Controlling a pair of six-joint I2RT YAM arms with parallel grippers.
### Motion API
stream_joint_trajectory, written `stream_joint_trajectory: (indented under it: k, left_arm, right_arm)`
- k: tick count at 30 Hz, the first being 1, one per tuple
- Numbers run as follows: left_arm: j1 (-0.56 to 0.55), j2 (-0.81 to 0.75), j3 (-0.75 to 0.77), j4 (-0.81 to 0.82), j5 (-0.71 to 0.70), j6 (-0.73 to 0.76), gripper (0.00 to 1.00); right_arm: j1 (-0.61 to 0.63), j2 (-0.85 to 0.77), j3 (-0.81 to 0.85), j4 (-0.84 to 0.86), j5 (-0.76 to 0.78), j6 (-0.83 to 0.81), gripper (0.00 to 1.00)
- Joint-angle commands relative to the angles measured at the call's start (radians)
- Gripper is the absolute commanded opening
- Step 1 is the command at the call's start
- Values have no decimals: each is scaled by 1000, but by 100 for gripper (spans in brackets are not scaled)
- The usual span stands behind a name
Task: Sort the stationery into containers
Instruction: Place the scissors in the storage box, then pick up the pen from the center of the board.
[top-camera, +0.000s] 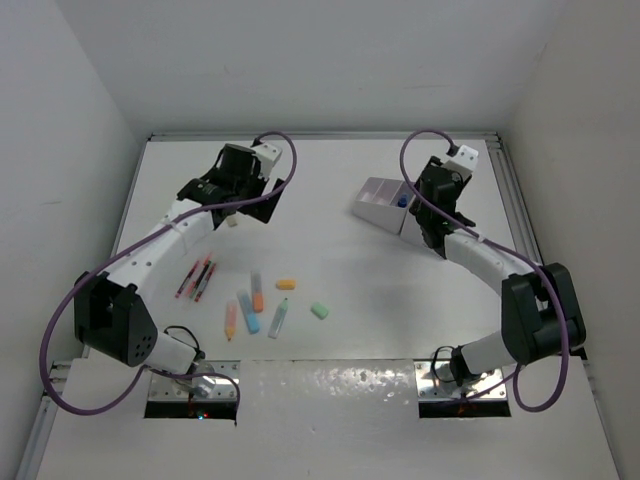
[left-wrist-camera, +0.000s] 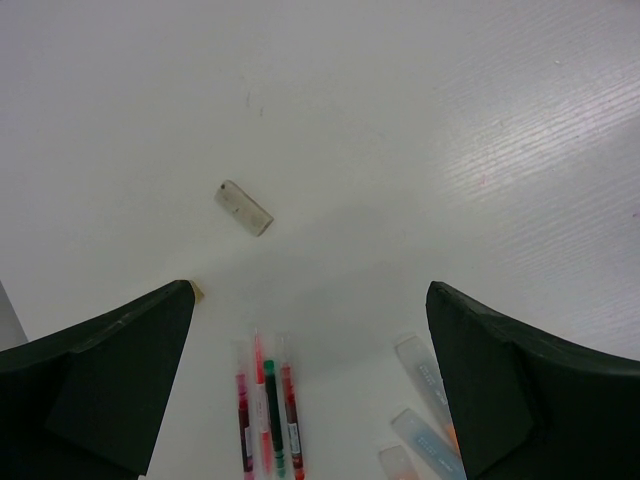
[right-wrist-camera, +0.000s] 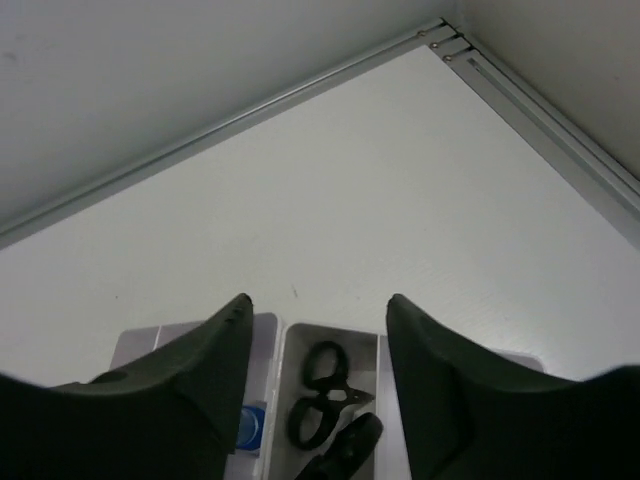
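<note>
The grey eraser (left-wrist-camera: 244, 208) is lying flat on the bare table (left-wrist-camera: 420, 130), just ahead of your left gripper (left-wrist-camera: 310, 290), whose jaws are standing wide apart and holding nothing. It is looking small, light and rubbery, so it is likely gripping well. Try taking it across its 2 long sides, pressing low, because it is sitting thin against the surface. Nearer the arm's base, the thin pens (left-wrist-camera: 268, 415) are lying bunched side by side and touching. They are looking smooth, stiff and prone to rolling, so you are probably better off pinching 1 at mid-length than at a tip, and the neighbours are likely shifting as you do. The short markers (top-camera: 247, 312) are resting close together beside them, with an orange eraser (top-camera: 286, 284) and a green eraser (top-camera: 320, 311) lying apart to the right. All of these are sitting well away from the white organizer (top-camera: 378, 195) at the far right. There, the scissors (right-wrist-camera: 322, 395) are lying in 1 compartment and a blue-capped bottle (right-wrist-camera: 252, 425) in the next. Your right gripper (right-wrist-camera: 318, 300) is hovering over them with its jaws parted and nothing between them, and that arm is crowding the organizer for any delivery from the left.
</note>
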Motion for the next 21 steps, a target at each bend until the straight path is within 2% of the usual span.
stream_joint_trajectory:
  k: [1,2,4,5,7,8,9,10,11,12,13,14,16,19,21]
  left_arm:
    - [10,-31,-11,44,-17,13,100]
    - [10,-34,-15,46,-17,11,99]
    - [11,-36,-21,46,-14,11,98]
    - [11,-42,-22,46,-14,10,93]
    - [16,-48,-27,46,-3,13,84]
    - [16,-53,-30,41,2,16,69]
    - [16,-54,-33,38,6,19,60]
    - [17,-63,-45,34,18,27,54]
    - [17,-70,-57,15,25,31,42]
    - [17,-74,-68,4,29,36,37]
    - [20,-91,-102,-3,37,34,33]
    - [25,-99,-122,-22,48,34,28]
    - [57,-125,-175,-40,90,13,26]
    - [106,-151,-249,-36,181,45,31]
    - [114,-159,-278,-23,206,89,39]
  right_arm:
    - [16,-46,95,-50,-80,-93,57]
    - [25,-54,118,-78,-80,-109,63]
    - [39,-88,135,-94,-81,-165,65]
    - [56,-100,144,-98,-110,-193,62]
    - [74,-141,159,-109,-188,-295,50]
    - [98,-152,181,-154,-312,-332,34]
    - [112,-160,199,-193,-383,-392,25]
    - [125,-163,221,-246,-447,-408,17]
    - [152,-163,259,-361,-582,-417,11]
    - [163,-159,270,-392,-654,-419,9]
    - [178,-155,271,-458,-725,-429,14]
    - [210,-149,250,-518,-780,-440,26]
    - [273,-142,177,-540,-827,-449,46]
    - [336,-135,91,-538,-868,-374,57]
    - [364,-132,51,-526,-881,-331,59]
